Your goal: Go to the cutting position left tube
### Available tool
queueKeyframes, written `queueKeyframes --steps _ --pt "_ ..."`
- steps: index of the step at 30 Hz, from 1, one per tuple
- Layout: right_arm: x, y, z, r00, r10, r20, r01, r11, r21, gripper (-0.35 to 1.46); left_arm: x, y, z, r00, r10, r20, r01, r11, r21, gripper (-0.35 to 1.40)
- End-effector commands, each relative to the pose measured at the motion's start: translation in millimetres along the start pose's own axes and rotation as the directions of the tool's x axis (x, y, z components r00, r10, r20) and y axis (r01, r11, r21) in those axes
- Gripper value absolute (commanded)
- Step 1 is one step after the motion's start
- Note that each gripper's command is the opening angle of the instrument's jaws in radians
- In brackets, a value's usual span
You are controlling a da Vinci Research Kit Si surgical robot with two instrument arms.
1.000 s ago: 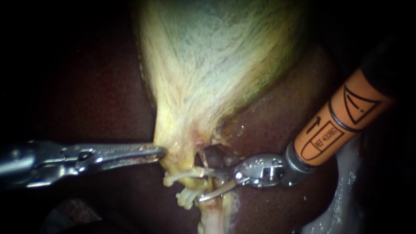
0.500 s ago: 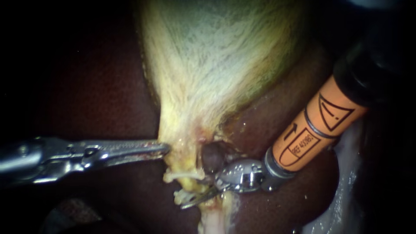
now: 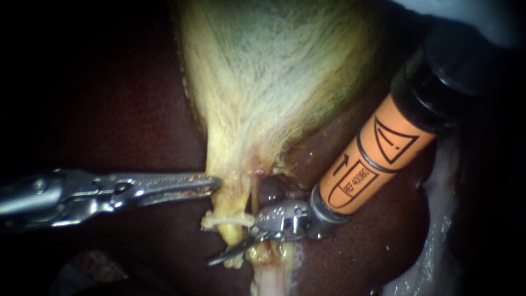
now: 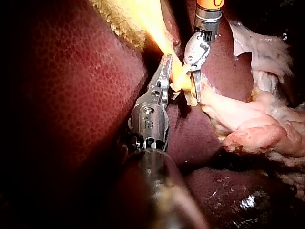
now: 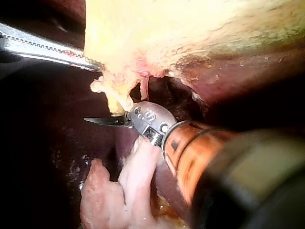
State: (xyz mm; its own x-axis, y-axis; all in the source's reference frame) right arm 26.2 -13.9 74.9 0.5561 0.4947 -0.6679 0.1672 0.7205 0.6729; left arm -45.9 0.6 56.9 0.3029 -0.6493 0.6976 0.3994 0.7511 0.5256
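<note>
Endoscope view: gallbladder (image 3: 274, 82) is clamped by left instrument (image 3: 211, 184). Beneath it, right instrument (image 5: 108, 119) jaws are seen parted.

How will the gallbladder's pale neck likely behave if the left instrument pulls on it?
Probably floppy: the gallbladder tapers to a thin neck pinched by the left instrument. Likely slippery, since the surface glistens wet. Possibly tear-prone, as frayed strands hang at its lower edge.
</note>
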Motion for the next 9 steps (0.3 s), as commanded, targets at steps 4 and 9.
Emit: queueKeyframes --steps 4,9 --pt "-0.1 0.0 -0.1 1.000 0.000 0.000 0.000 1.000 0.000 1.15 0.1 0.0 0.1 1.0000 0.001 0.000 -0.001 1.000 0.002 -0.15" --pt "-0.3 -0.1 -0.4 1.000 -0.001 0.000 0.001 1.000 -0.001 1.18 0.1 0.0 0.1 1.0000 0.001 0.000 -0.001 1.000 0.002 -0.15"
